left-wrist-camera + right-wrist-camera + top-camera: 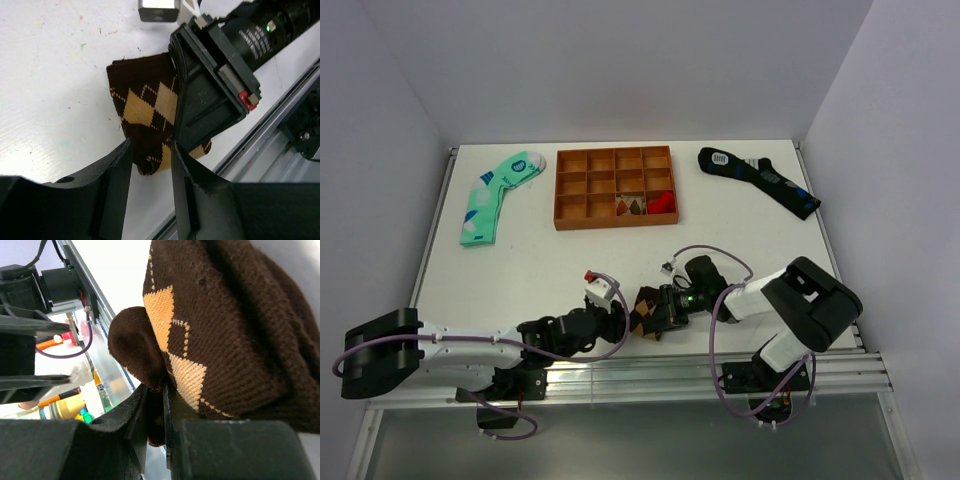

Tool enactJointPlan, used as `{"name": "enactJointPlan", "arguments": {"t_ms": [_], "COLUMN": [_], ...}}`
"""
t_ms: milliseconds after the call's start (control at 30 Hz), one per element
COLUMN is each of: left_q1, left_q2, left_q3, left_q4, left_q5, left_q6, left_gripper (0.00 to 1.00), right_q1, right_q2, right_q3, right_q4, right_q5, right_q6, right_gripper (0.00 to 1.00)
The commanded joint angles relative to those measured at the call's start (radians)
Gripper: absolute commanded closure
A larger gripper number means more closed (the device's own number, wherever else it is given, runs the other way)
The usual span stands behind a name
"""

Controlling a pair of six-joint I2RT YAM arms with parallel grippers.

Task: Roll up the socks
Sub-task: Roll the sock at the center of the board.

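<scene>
Right tool [156, 405] pinching socks [225, 340], tray [610, 226] (orange) beyond

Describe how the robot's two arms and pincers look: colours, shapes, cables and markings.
Both the left arm and right arm have white links between bulky black joints, with purple cables looping alongside. The left pincer and right pincer have flat, matte black fingers. A green light glows on the right wrist.

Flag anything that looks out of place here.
The socks are a lumpy, half-folded bundle at the table's near edge by the rail, pinched in the right claw. The left claw stands open beside it. Nothing looks spilled or damaged.
</scene>
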Motion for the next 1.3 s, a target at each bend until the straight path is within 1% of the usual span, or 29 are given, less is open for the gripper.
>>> {"name": "enactJointPlan", "arguments": {"t_ms": [0,100,400,600,800,1067,1267], "left_q1": [-0.007,-0.007,-0.018,-0.016,0.02,0.076,0.086], "left_q2": [0.022,0.052,0.101,0.183,0.226,0.243,0.277], "left_q3": [0.035,0.05,0.107,0.147,0.126,0.132,0.135], "left_q4": [0.052,0.051,0.023,0.058,0.112,0.124,0.144], "left_q5": [0.065,0.094,0.076,0.14,0.206,0.26,0.309], "left_q6": [0.061,0.079,0.128,0.163,0.144,0.154,0.14], "left_gripper": [0.58,0.54,0.54,0.53,0.52,0.52,0.52], "right_q1": [-0.023,-0.039,-0.059,-0.062,-0.066,-0.074,-0.08], "right_q2": [0.0,-0.008,-0.03,-0.02,0.004,0.046,0.052], "right_q3": [-0.017,-0.048,-0.06,-0.074,-0.081,-0.1,-0.094], "right_q4": [-0.067,-0.039,-0.07,-0.038,-0.004,0.046,0.05], "right_q5": [0.007,-0.003,-0.009,-0.016,-0.026,-0.038,-0.044], "right_q6": [-0.026,-0.009,-0.027,-0.019,-0.019,-0.015,-0.019], "right_gripper": [0.87,0.87,0.87,0.87,0.86,0.87,0.87]}}
